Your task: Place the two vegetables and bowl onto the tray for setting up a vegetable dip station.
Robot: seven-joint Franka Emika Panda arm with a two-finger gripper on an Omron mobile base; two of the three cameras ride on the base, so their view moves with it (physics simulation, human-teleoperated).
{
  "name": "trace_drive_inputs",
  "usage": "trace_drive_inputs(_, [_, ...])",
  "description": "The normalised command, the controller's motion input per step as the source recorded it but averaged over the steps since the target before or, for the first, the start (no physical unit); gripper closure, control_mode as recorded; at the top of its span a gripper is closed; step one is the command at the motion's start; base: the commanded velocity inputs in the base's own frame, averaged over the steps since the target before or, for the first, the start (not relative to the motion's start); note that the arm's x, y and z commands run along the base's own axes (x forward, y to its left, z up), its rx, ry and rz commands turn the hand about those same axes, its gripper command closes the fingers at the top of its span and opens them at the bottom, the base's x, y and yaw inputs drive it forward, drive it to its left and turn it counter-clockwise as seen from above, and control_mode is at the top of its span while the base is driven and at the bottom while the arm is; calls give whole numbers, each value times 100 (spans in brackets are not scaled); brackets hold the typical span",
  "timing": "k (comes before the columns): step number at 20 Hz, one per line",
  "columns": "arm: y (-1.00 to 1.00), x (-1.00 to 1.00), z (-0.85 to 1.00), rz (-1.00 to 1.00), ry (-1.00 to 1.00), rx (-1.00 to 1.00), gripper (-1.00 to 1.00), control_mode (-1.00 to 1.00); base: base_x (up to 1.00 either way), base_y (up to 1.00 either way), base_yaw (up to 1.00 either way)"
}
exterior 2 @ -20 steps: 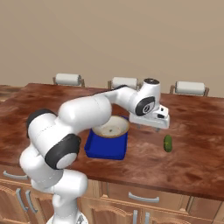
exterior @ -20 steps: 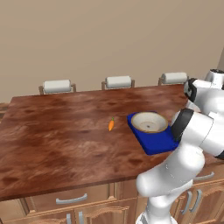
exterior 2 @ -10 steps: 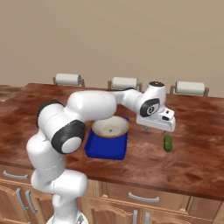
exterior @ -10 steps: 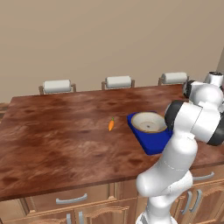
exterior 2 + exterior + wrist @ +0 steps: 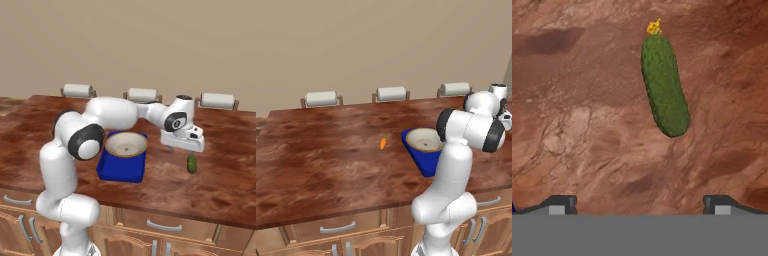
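Hand (image 5: 640,202) camera reveals the cucumber's (image 5: 664,85) yellow tip.

Wooden counter (image 5: 321,155) bears carrot (image 5: 383,143), blue tray (image 5: 120,170), cucumber (image 5: 664,85).

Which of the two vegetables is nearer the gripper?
The green cucumber, lying on the counter just below the open gripper. The orange carrot lies far off, on the other side of the blue tray.
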Motion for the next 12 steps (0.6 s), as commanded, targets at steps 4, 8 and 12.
trace_drive_inputs(4, [-18,15,-12,0,4,0,-100,-100,0,0,0])
trace_drive_inputs(8, [-14,22,-12,0,7,0,-100,-100,0,0,0])
trace_drive_inputs(12, [-13,22,-12,0,5,2,-100,-100,0,0,0])
